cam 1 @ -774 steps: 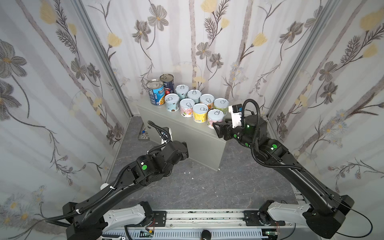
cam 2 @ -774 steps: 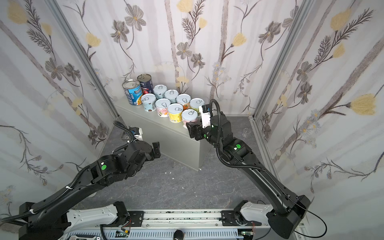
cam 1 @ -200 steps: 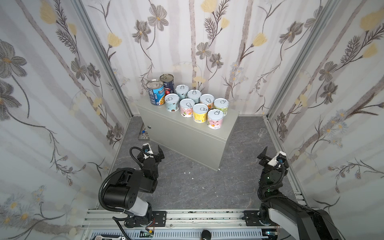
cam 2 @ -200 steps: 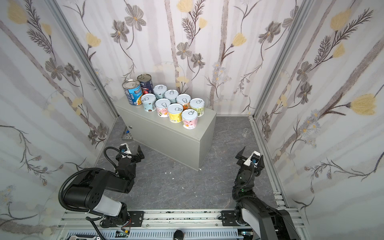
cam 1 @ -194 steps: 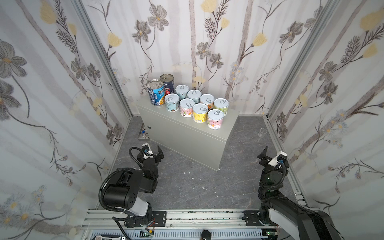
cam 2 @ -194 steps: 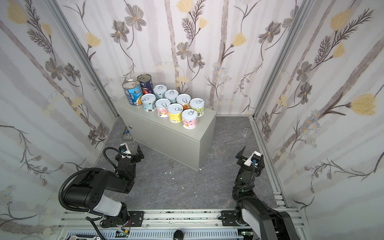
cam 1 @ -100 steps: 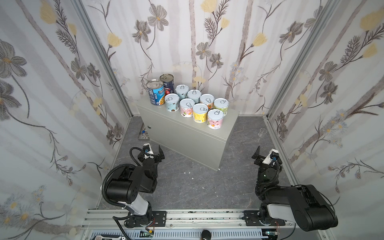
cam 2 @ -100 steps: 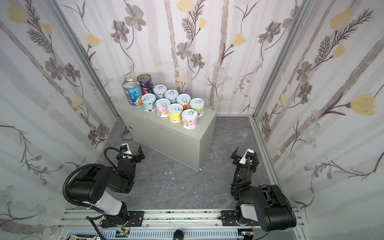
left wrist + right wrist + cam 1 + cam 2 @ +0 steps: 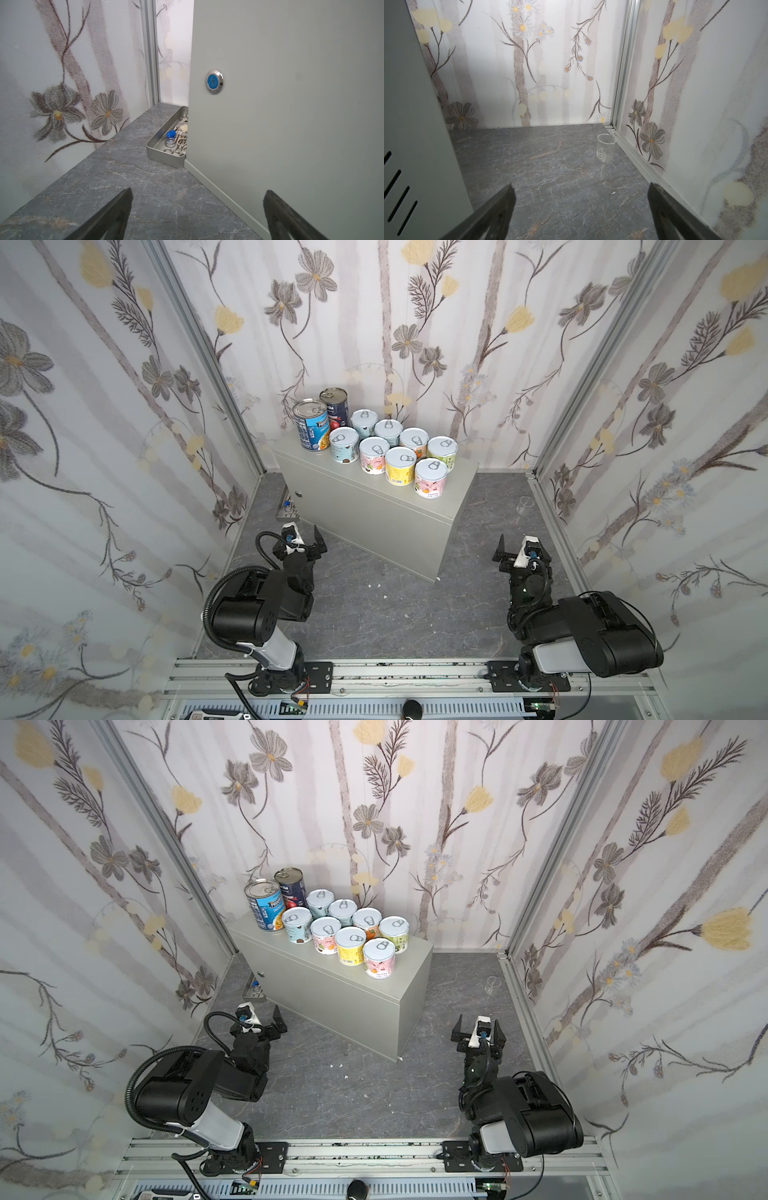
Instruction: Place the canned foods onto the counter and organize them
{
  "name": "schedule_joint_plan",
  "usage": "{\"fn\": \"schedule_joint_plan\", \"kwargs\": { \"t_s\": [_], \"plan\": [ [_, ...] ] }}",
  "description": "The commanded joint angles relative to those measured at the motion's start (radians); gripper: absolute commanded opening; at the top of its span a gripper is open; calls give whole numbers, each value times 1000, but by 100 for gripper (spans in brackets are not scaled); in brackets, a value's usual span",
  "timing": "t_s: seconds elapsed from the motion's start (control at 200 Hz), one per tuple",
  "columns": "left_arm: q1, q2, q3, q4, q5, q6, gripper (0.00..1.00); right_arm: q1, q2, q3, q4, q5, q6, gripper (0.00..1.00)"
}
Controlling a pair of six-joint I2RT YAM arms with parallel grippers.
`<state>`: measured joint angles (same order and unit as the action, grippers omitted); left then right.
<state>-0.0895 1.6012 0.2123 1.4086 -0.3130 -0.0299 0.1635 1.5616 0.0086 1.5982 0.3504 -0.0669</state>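
Note:
The canned foods stand grouped along most of the counter (image 9: 459,477) in both top views: a tall blue can (image 9: 311,425) and a tall navy-red can (image 9: 334,406) at the far left, then several short pastel cans in two rows, the nearest being (image 9: 431,477). Both arms are folded low near the front rail. My left gripper (image 9: 303,537) (image 9: 198,192) is open and empty just above the floor, facing the counter's front with its round lock (image 9: 214,81). My right gripper (image 9: 523,551) (image 9: 581,187) is open and empty, right of the counter's end.
A metal tray (image 9: 166,143) of small instruments lies on the dark marbled floor against the counter's left end. A clear glass beaker (image 9: 606,147) stands by the right wall. Floral walls close in the left, back and right sides.
Both arms have drawn back from the counter and folded down to the floor. Over the last second the right arm settled further and its gripper shifted slightly; the cans have not moved.

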Motion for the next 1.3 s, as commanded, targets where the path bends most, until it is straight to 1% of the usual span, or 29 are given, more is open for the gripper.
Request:
{"fn": "schedule_joint_plan", "kwargs": {
  "t_s": [0.0,0.07,0.09,0.135,0.25,1.294],
  "plan": [
    [24,-9,16,-32,51,-33,100,-32,-44,71,-43,-32,49,100],
    [26,-9,17,-37,55,-36,100,-81,-47,170,-236,-73,99,100],
    [27,-9,17,-37,55,-36,100,-103,-48,194,-290,-103,117,100],
    [27,-10,17,-38,57,-37,100,-140,-62,204,-331,-176,138,100],
    [27,-11,18,-38,57,-36,100,-139,-49,187,-270,-179,126,100],
    [27,-11,15,-39,58,-37,100,-136,-52,186,-273,-180,121,100]
  ]
}}
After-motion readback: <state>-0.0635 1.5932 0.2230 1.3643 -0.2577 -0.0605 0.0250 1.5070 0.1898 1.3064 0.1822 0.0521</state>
